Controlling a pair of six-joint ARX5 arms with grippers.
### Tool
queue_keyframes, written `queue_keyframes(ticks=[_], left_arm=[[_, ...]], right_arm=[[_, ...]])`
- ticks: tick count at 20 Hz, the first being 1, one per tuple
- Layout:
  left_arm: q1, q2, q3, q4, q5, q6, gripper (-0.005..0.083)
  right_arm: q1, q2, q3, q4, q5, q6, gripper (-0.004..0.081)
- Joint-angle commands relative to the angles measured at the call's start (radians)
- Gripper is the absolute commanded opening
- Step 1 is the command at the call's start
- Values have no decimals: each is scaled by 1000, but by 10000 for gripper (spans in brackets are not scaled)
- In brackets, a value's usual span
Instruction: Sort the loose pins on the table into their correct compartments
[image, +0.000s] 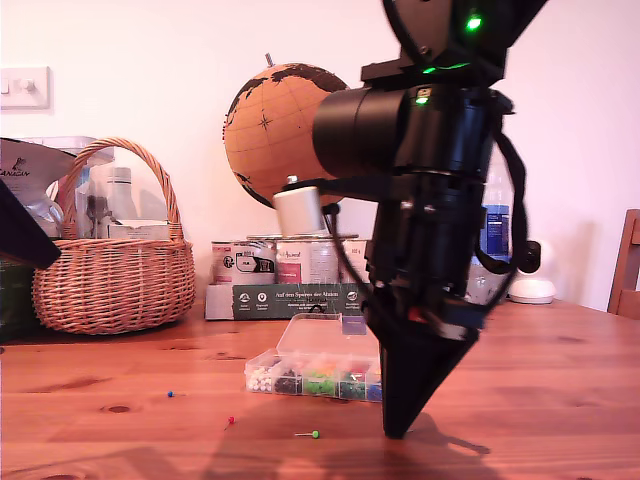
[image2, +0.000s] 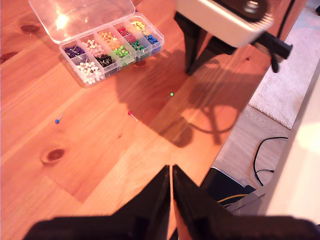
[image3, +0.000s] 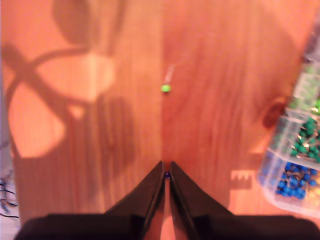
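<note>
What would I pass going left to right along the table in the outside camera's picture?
Wicker basket → blue pin → red pin → green pin → the black hand touching the table.

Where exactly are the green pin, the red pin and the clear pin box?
green pin (image: 314, 434): exterior view, on its round head.
red pin (image2: 129, 113): first wrist view, on its round head.
clear pin box (image: 322, 338): exterior view, on its open hinged lid.

Loose pins: blue pin (image: 171, 394), red pin (image: 231, 421), green pin (image: 314, 434).
</note>
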Motion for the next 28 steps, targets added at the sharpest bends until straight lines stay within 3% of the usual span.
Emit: queue_keyframes(ticks=[1,3,7,11,20,23,28], left_arm=[[-4,2,11,1,8,-6,-23],[-4,2,11,-2,12,-16,-23],[-4,2,12,-3,12,-15,-23],[-4,2,15,-3,12,-15,-23],[-4,2,16,-6,27,-15,-23],[-4,2,16,-7,27,-15,-23],[-4,2,16,-26,26,-15,-23]], right_arm=[[-9,17,36,-27,-15,41,-10],[-18,18,67,-83,-77,106,-10],[-35,18,114,-170,-124,209,-10],[-48,18,158,-191,-185,340,-10],[-48,18,197,-35,-211,550,-10],[-48,18,197,66,-211,603,-10],[-48,50,203,182,-154,667,-10]])
